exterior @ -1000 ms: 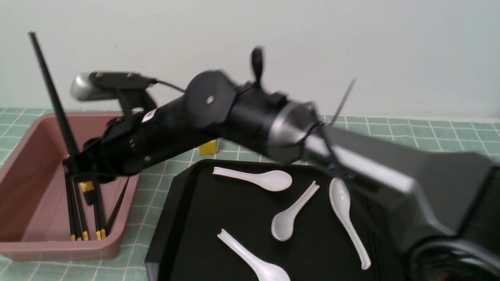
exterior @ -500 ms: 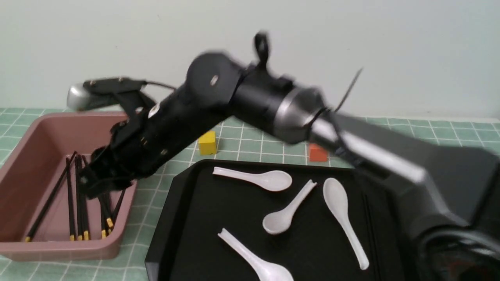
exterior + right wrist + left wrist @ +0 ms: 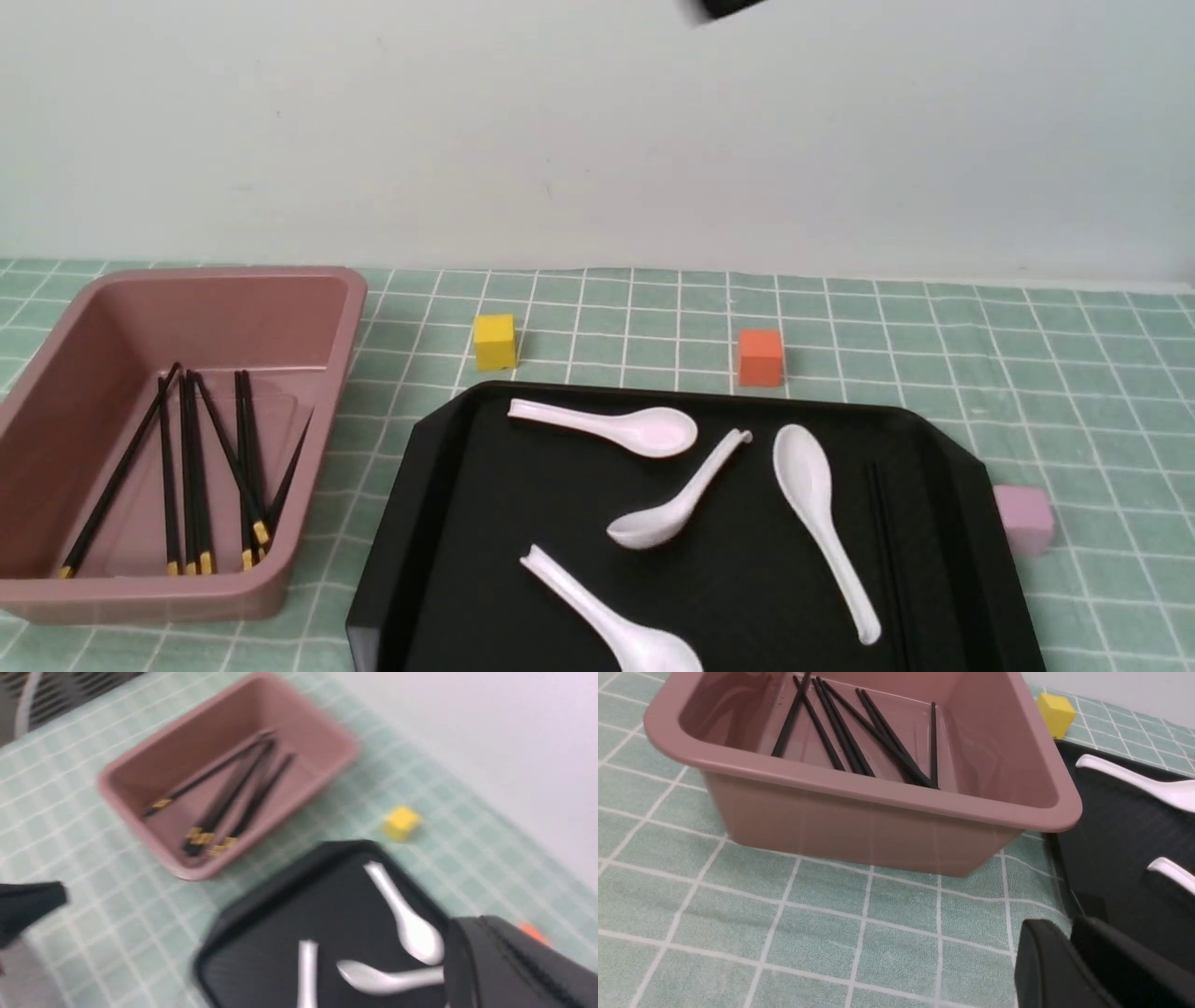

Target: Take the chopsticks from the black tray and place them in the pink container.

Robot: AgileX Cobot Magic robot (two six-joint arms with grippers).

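The pink container (image 3: 224, 273) stands at the left with several black chopsticks (image 3: 191, 485) lying in it, gold bands toward the front. One more chopstick (image 3: 885, 560) lies along the right side of the black tray (image 3: 485, 523). Only a dark sliver of my right arm shows at the top edge of the front view. In the left wrist view, my left gripper (image 3: 1069, 926) hovers low beside the container (image 3: 859, 821) at the tray's edge, fingers together and empty. In the blurred right wrist view, my right gripper (image 3: 472, 924) is high over the tray (image 3: 280, 933), shut with nothing in it.
Several white soup spoons (image 3: 644, 431) lie scattered in the tray. Behind the tray sit a yellow cube (image 3: 494, 341) and an orange cube (image 3: 760, 356); a pale pink cube (image 3: 1024, 518) is at its right side. A green checked cloth covers the table.
My right arm, which reached into the container holding an upright chopstick, let it go and lifted almost out of the front view. That chopstick now lies in the container. The middle spoon shifted slightly.
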